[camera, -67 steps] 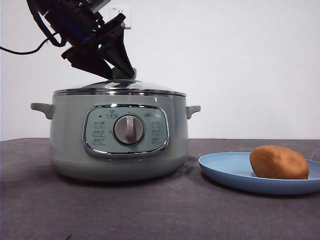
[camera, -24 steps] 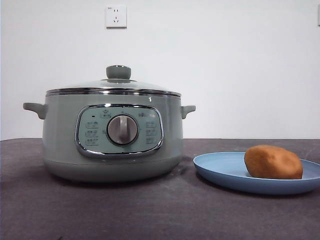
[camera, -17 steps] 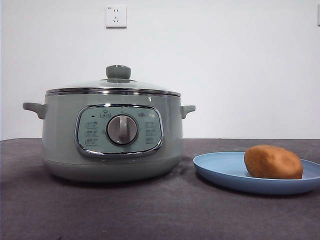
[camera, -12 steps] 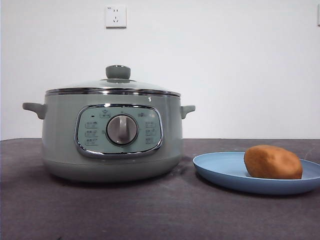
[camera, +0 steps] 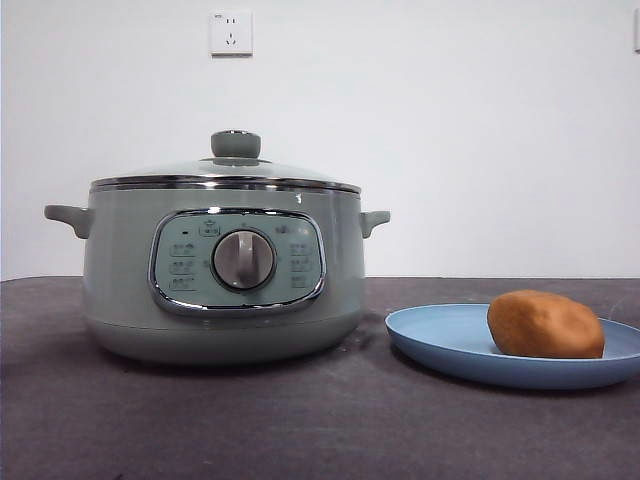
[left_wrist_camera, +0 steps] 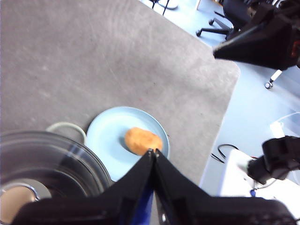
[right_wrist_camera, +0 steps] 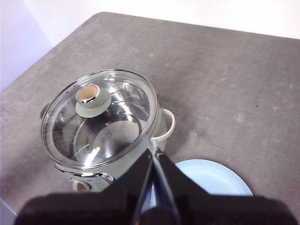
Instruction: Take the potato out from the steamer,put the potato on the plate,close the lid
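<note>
Where the low front camera looks level across the dark grey table, item one is the large round sage-green steamer with chrome rim, side handles and a front panel bearing a round dial. Seated squarely on its rim is the domed glass lid with a sage-green knob. Just beside the steamer, not touching it, lies the shallow round light-blue plate. Resting on the plate is the oval orange-brown potato. A white wall socket is fixed high on the wall behind. No arm appears in this view.

Left wrist view: the left gripper hangs high above the table, its two black jaws pressed together at the tips and holding nothing. Below it are the potato near the middle of the plate, and the lid on the steamer close by. The right gripper shows as a dark pointed tip, well clear of the table.

Right wrist view: the right gripper is also raised, jaws closed to a point and empty. The lid covers the steamer fully; part of the plate lies beside it.
</note>
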Controlling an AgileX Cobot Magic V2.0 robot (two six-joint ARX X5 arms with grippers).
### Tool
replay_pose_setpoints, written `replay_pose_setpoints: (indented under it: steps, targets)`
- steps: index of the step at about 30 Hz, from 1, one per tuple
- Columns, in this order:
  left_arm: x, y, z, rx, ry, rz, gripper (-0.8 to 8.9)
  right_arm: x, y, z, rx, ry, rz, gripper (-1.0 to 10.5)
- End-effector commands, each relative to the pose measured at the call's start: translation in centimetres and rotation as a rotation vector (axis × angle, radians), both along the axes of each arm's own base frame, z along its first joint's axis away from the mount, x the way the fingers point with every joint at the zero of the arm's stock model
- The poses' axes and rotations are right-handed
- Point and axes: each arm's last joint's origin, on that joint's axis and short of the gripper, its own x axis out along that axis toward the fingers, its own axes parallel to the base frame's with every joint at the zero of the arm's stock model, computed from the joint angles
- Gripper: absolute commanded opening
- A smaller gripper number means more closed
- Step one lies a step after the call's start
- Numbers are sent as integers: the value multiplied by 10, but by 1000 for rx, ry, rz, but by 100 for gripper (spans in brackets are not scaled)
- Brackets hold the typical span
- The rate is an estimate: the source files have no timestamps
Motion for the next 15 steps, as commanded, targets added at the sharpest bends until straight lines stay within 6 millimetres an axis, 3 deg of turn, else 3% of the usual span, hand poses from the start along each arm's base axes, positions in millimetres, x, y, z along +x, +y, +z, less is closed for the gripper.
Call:
replay_pose_setpoints:
  steps: [1, 3, 9, 15]
  targets:
    - [-2, 12, 7, 23, -66, 74, -3, 1, 0, 0, -1, -5, -1, -1]
    - [-6, 20, 14, 4, -63, 135, -3, 1, 0, 1, -1, -5, -1, -1]
    - [-34, 35, 40, 39, -270, 235, -3, 1, 0, 1, -1, -5, -1, -1]
    - [-56, 46, 55, 26, -371, 256, -3, 0, 0, 1, 0, -8, -1, -1]
